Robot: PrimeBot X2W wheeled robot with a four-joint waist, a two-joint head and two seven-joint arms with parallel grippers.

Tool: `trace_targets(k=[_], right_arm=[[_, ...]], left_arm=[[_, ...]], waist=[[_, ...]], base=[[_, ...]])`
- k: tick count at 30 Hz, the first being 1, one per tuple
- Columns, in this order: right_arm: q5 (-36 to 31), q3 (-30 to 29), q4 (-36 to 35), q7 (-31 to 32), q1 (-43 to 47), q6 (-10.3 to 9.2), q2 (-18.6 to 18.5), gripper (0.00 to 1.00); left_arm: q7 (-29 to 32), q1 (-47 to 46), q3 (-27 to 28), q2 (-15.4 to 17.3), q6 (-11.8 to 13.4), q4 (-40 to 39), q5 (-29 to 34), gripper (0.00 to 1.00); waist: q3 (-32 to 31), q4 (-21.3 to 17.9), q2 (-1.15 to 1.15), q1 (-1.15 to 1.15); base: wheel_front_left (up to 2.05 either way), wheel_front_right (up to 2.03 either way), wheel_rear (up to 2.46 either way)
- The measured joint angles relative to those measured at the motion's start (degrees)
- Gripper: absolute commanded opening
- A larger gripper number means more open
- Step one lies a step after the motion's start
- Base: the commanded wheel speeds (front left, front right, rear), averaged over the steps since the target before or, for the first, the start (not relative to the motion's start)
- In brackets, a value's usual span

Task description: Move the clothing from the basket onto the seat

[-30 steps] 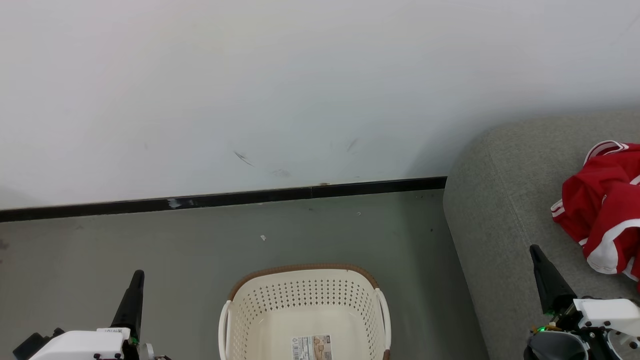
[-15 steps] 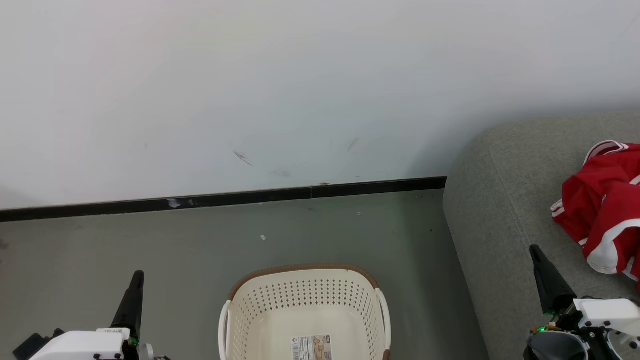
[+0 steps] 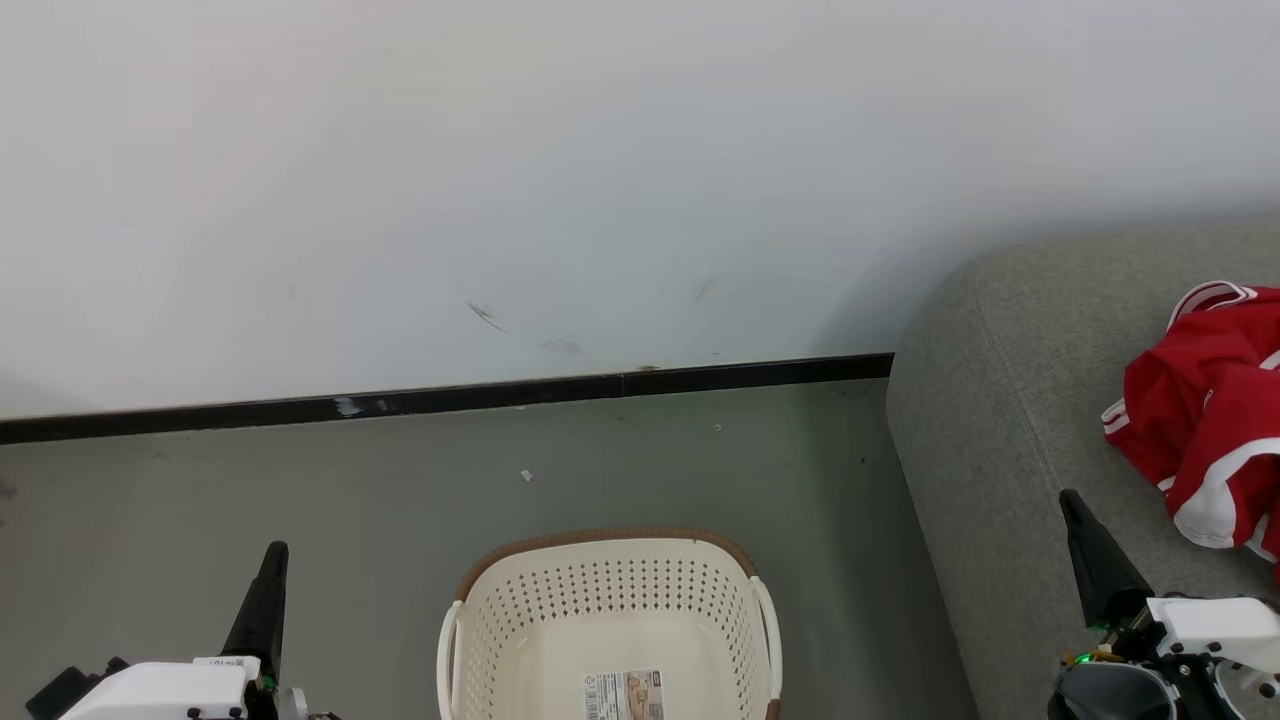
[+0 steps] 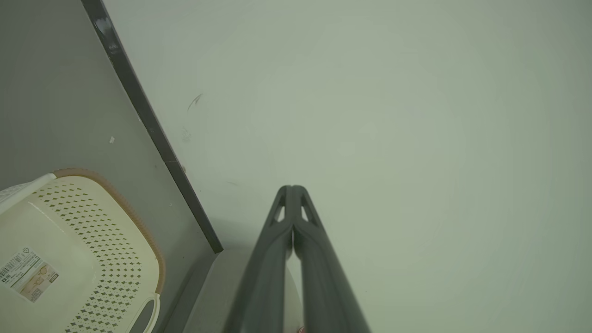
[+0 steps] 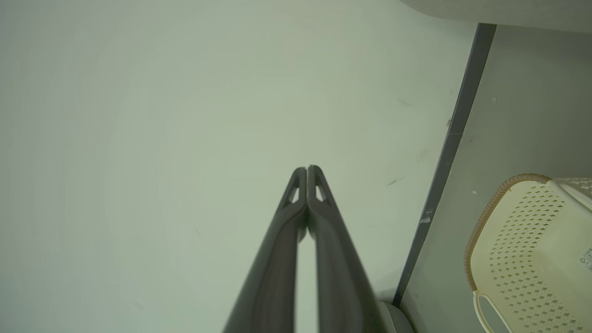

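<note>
Unchanged over the last second: clothing [image 3: 1205,410] lies on the seat [image 3: 1000,450]; the basket [image 3: 600,590], on the floor [image 3: 300,480], shows a bare bottom; left pincer [image 3: 275,555] and right pincer [image 3: 1070,502] are pressed together, empty. Task apparently complete.

The basket [image 3: 600,590] stands on the floor [image 3: 300,480], with a label [image 3: 622,695] on its bottom. Behind the basket, the floor runs back to a baseboard [image 3: 450,398] at the foot of the wall [image 3: 600,150]. The seat [image 3: 1010,400] stands near the basket's right side and reaches back toward the wall. The clothing [image 3: 1200,400] lies heaped on the seat, well to the basket's right. The left gripper [image 3: 277,550] is left of the basket, over the floor. The right gripper [image 3: 1070,498] is right of it, over the seat, between basket and clothing.
</note>
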Motion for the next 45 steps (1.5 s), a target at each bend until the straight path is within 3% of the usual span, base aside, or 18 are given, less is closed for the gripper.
trace_targets(k=[45], right_arm=[[0.0,0.0,0.0,0.0,0.0,0.0,0.0,0.0]], left_arm=[[0.0,-0.1,0.0,0.0,0.0,0.2,0.0,0.0]], waist=[[0.0,0.0,0.0,-0.01]], base=[[0.0,0.0,0.0]])
